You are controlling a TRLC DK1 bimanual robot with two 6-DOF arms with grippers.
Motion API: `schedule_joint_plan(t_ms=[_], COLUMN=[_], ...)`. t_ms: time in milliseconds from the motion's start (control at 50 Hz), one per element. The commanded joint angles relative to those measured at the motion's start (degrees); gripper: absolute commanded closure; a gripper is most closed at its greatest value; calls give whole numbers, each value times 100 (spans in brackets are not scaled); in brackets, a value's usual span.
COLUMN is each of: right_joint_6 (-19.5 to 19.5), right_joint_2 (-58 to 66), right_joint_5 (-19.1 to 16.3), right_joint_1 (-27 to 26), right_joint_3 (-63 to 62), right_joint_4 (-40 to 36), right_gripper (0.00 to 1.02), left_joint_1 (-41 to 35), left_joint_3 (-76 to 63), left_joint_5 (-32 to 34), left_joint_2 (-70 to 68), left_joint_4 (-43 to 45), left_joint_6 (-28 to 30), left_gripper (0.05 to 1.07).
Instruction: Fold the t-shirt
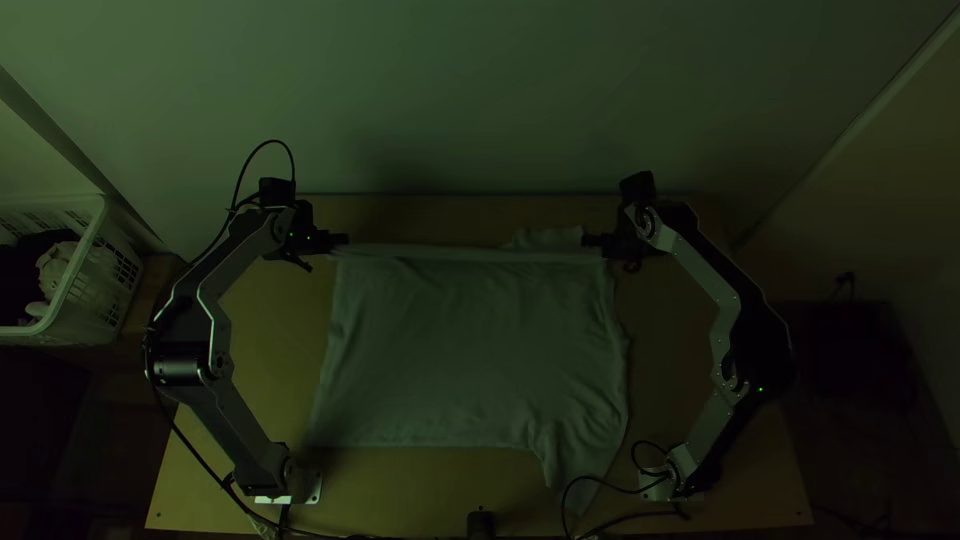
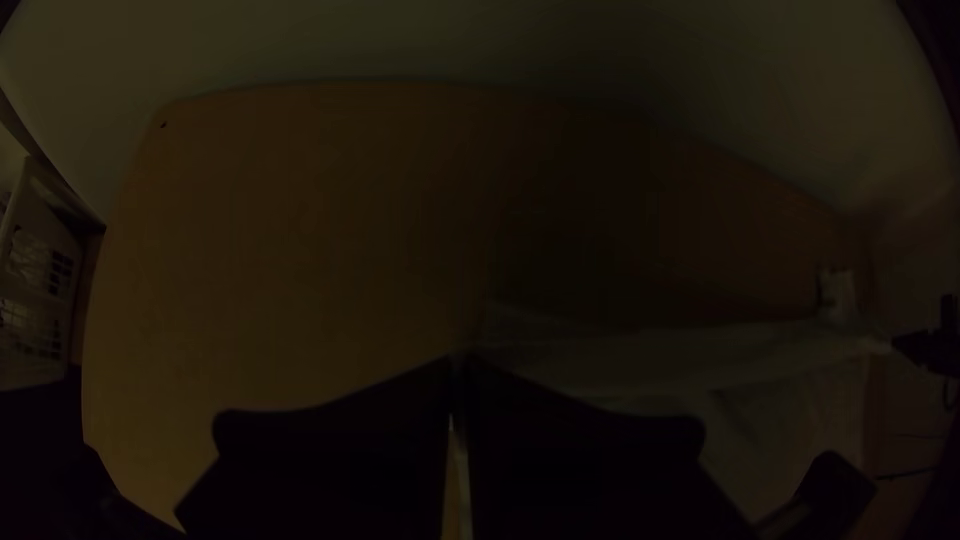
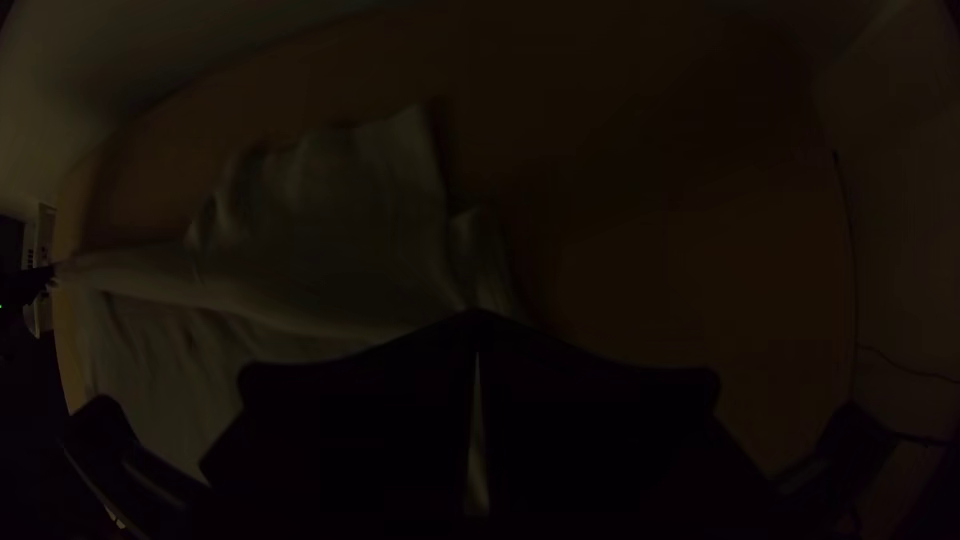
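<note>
On the table (image 1: pixel 270 350), the t-shirt (image 1: pixel 470 340) lay mostly spread, its far band pinched at either end by your left gripper (image 1: pixel 343 240) and right gripper (image 1: pixel 588 241). You seemed early in a fold; next, that band likely needed drawing evenly nearward.

The pale t-shirt (image 1: pixel 460 350) lies mostly spread mid-bench (image 1: pixel 270 350), its far edge a straight band, one crumpled part trailing near right.
</note>
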Motion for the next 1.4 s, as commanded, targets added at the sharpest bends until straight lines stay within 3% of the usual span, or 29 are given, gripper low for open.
schedule_joint_plan(t_ms=[0, 380, 800, 880, 980, 1060, 1080, 1160, 1380], right_joint_6=[-61, 18, 256, 220, 247, 264, 256, 256, 238], right_joint_2=[-431, -1319, -1337, -1319, -1521, -1855, -1934, -2233, -3007], right_joint_5=[41, 41, 41, 41, 41, 41, 41, 41, 50], right_joint_1=[40, 163, 251, 278, 313, 357, 348, 348, 374], right_joint_3=[-533, -1931, -2792, -2836, -2854, -2863, -2871, -2871, -2907], right_joint_4=[85, 463, 876, 840, 805, 788, 779, 770, 304], right_gripper=[100, 100, 97, 68, 44, 7, 3, 4, 4], left_joint_1=[111, 119, 198, 198, 216, 260, 260, 286, 365], left_joint_3=[-408, -1717, -2315, -2368, -2403, -2412, -2429, -2491, -2491], left_joint_5=[4, 4, 4, 21, 171, 311, 311, 689, 1155], left_joint_2=[-357, -964, -1025, -1113, -1289, -1482, -1561, -1860, -2599], left_joint_4=[77, 578, 912, 973, 1061, 1017, 1017, 947, 551], left_joint_6=[115, 159, 115, 115, 106, 97, 97, 115, 132], left_gripper=[105, 105, 104, 83, 62, 40, 34, 11, 10])
